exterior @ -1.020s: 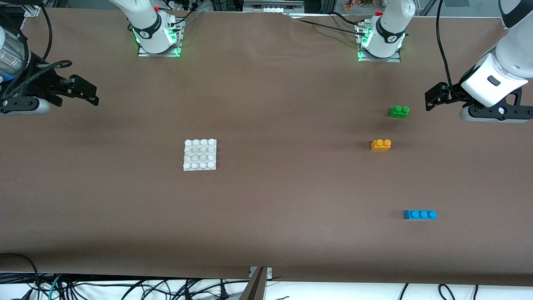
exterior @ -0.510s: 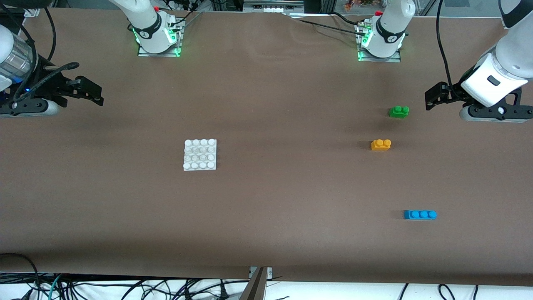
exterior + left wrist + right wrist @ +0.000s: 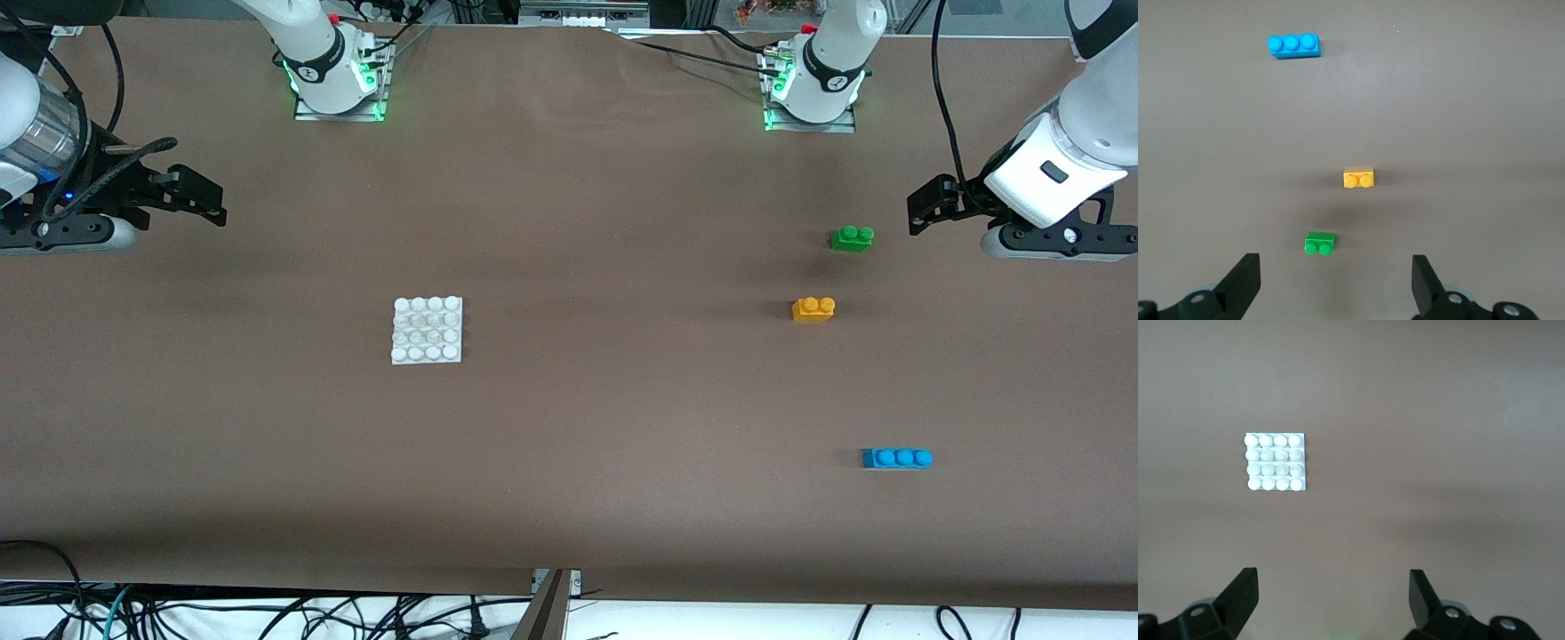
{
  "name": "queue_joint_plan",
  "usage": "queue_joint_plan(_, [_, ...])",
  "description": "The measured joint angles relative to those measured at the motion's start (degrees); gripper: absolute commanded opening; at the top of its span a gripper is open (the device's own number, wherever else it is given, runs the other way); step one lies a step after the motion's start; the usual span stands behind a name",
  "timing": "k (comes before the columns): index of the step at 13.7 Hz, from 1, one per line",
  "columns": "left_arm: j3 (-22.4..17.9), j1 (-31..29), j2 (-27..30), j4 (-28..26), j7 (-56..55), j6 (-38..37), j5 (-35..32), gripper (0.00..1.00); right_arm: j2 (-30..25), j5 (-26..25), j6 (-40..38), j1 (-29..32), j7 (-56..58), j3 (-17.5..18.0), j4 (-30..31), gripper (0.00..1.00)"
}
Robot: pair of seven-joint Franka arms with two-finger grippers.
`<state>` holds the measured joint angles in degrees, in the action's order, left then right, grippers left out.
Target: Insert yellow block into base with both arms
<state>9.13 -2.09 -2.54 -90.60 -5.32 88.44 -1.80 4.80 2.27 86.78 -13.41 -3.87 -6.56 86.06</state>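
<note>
Grippers hung wide apart at our table's ends: left gripper (image 3: pixel 1333 283) facing the yellow block (image 3: pixel 813 308), right gripper (image 3: pixel 1331 600) facing the base (image 3: pixel 427 330). We judged each arm set for its own part.

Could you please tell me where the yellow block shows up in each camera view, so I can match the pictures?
Front view: the yellow block lies on the table toward the left arm's end, between the green brick and the blue brick.
Left wrist view: the yellow block sits near the picture's middle.
Right wrist view: not in it; only the base shows.
Shared landmark: the green brick, beside the yellow block.
</note>
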Motion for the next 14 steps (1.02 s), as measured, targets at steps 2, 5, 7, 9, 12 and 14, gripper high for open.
queue_joint_plan(2, [0.00,0.00,0.00,0.00,0.00,-0.60,0.00,1.00,-0.01,-0.09,0.00,0.00,0.02,0.32,0.21,1.00])
queue_joint_plan(5, [0.00,0.00,0.00,0.02,0.00,-0.72,0.00,1.00,0.00,-0.43,0.01,-0.01,0.02,1.21,0.87,1.00])
queue_joint_plan(7, [-0.02,0.00,0.00,0.03,0.00,-0.74,0.00,1.00,0.00,-0.50,0.07,-0.01,0.02,1.26,1.08,1.00])
queue_joint_plan(9, [-0.02,0.00,0.00,0.08,0.00,-0.77,0.00,1.00,0.00,-0.52,0.10,-0.01,0.02,1.26,1.21,1.00])
queue_joint_plan(12, [-0.09,0.00,0.00,0.11,0.00,-0.84,0.00,1.00,0.00,-0.52,0.11,-0.01,0.02,1.26,1.34,1.00])
queue_joint_plan(14, [-0.11,0.00,0.00,0.11,0.00,-0.86,0.00,1.00,0.00,-0.53,0.13,-0.01,0.02,1.26,1.40,1.00])
